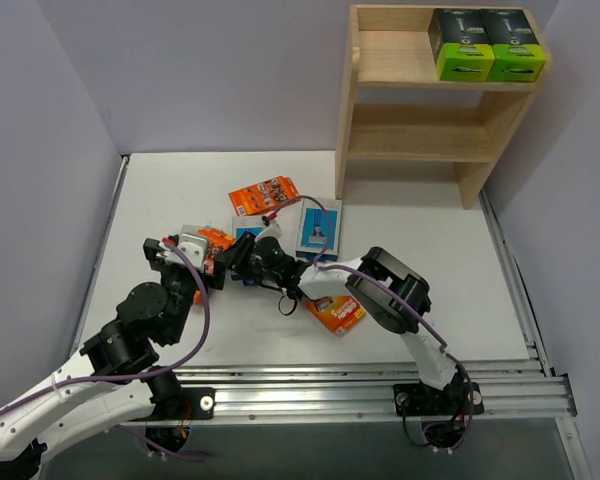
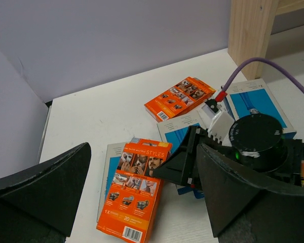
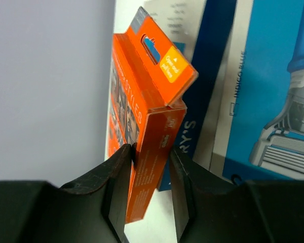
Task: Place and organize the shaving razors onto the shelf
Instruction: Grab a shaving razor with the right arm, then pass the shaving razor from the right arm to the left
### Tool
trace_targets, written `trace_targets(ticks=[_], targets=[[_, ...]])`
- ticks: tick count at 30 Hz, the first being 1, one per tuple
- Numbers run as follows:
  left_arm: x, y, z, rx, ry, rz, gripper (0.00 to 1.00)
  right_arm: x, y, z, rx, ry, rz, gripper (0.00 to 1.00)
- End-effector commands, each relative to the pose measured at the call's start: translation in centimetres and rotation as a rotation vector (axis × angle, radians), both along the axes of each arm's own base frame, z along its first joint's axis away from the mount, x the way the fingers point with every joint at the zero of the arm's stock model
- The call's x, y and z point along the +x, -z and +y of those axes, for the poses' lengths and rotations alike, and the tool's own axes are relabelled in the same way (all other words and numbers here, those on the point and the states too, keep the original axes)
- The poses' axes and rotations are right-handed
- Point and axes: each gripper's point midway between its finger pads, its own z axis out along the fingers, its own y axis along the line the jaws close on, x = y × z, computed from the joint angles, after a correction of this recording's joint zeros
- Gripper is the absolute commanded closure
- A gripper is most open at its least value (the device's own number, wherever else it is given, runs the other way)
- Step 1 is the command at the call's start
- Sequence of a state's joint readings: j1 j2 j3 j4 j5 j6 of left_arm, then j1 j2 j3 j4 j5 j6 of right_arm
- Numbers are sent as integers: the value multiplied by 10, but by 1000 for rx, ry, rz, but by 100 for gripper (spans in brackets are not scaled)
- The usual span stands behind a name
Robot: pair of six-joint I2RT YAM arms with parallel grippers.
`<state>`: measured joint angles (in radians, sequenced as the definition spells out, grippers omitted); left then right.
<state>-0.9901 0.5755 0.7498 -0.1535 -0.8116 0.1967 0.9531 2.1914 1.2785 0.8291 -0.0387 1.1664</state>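
Our right claw [image 3: 149,152] clamps an orange razor pack [image 3: 152,101] lying on a card [image 2: 109,162]; our left claw [image 2: 142,190] hangs wide apart nearby.

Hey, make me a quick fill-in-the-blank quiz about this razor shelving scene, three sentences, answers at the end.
1. The two black boxes sit on the ___ tier of the shelf.
2. The right gripper is clamped on a pack whose colour is ___.
3. The left gripper hovers over the table with its jaws wide ___.
Missing words: top; orange; open.
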Motion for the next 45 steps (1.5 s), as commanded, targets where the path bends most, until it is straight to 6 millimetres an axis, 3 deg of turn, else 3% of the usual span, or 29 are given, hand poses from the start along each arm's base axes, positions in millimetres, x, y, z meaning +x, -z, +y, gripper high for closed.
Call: trace_targets(ticks=[1,5,6,7,9,11,12,14,16,17,19,20,22,24,28,32,34,37,45], targets=[[0,-11,1,-25,-9,-26,6,11,-94,-13,164,22,-178,100],[1,-10,4,-12,-24,-27,6,7,-102,-34,182,8,-205,100],[1,-10,4,-10,-26,-28,6,2,-94,-41,169,-6,-197,100],[1,-10,4,-6,-26,-29,6,2,-108,-48,189,-6,-225,100],[1,-10,3,-3,-23,-29,6,3,-110,-63,162,-5,-257,100],[1,-10,2,-3,-17,-29,6,-4,-113,-81,141,-13,-278,100],[1,-11,2,-6,-12,-28,6,-5,-127,-92,142,-21,-316,100],[0,-10,-4,-11,17,-21,6,-12,-118,-110,107,-27,-318,100],[0,-9,-10,-13,45,-12,6,-15,-130,-130,89,-13,-355,100],[0,-5,-15,-8,61,7,6,-20,-119,-140,62,-11,-342,100],[0,-6,-26,-18,107,26,6,-24,-134,-158,70,-2,-373,100],[1,0,-35,-13,132,52,6,-29,-124,-168,55,-1,-360,100],[-3,-3,-55,-30,226,78,6,-31,-140,-189,71,21,-393,100],[-7,2,-79,-49,326,127,6,-42,-141,-208,67,25,-406,100],[-25,-7,-114,-142,539,183,6,-54,-145,-242,63,45,-450,100],[-24,-7,-120,-220,596,251,6,-58,-145,-278,49,94,-484,100],[-13,1,-114,-254,587,297,6,-69,-147,-287,63,81,-510,100],[-12,20,-120,-302,671,397,6,-79,-153,-296,75,50,-555,100],[-28,30,-150,-366,909,470,6,-98,-175,-302,173,-17,-636,100]])
